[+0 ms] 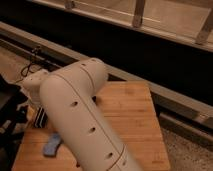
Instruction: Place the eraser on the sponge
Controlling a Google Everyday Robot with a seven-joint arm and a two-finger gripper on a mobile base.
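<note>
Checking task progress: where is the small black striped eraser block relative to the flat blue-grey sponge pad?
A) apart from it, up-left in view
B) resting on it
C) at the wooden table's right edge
A: the eraser shows up-left of the sponge, with bare wooden table between them. It is beside the gripper at the table's left edge, under the white arm.

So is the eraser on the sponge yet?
Off: the eraser is by the gripper at the board's edge, apart from the sponge.
</note>
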